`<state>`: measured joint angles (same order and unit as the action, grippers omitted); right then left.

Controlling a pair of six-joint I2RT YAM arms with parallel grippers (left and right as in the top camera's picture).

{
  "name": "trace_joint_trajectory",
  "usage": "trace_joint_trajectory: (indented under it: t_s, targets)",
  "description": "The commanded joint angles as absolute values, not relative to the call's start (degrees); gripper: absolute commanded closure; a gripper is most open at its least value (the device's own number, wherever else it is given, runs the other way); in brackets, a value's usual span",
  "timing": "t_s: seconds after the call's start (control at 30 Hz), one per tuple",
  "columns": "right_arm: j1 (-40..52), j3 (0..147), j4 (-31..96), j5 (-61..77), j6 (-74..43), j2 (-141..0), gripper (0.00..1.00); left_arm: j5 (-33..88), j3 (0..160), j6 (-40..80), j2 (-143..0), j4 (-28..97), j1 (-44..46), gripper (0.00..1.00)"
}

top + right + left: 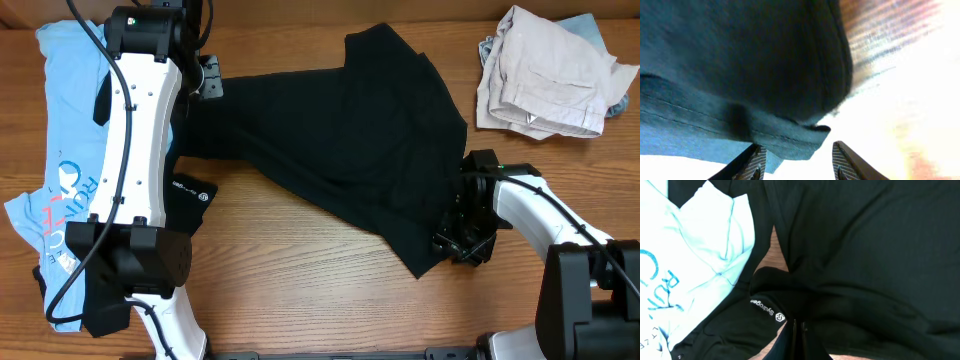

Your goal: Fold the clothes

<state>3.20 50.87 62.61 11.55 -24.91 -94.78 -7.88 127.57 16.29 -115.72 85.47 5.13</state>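
The large black T-shirt (350,140) lies stretched across the middle of the table. My left gripper (207,80) is at its left end, and in the left wrist view the jaws (799,337) are shut and empty, well above the black fabric (865,255). My right gripper (463,242) is at the shirt's lower right corner. In the right wrist view it is open (797,165), with the hemmed corner (790,135) hanging just above and between the fingers. The light-blue printed tee (65,120) lies at the far left under my left arm. The black white-logo garment (192,190) lies beside it.
A pile of beige and pale clothes (550,70) sits at the back right corner. The left arm's white body (140,140) lies over the light-blue tee. Bare wooden table (300,280) shows in front of the black shirt.
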Motion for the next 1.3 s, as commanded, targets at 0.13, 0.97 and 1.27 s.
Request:
trace_joint_trajectory:
  t_s: [0.13, 0.97, 1.27]
  targets:
    - [3.64, 50.46, 61.25, 10.55, -25.56, -94.96, 0.63, -7.42, 128.62, 15.38, -115.09, 85.19, 4.91, 0.96]
    - [4.75, 65.58, 67.90, 7.38, -23.55, -90.35, 0.96, -7.46, 129.47, 12.10, -114.61, 85.23, 4.27, 0.96]
    - [4.75, 92.36, 77.54, -0.56, -20.49, -85.47, 0.96, -7.44, 138.17, 10.59, -109.23, 86.32, 2.68, 0.96]
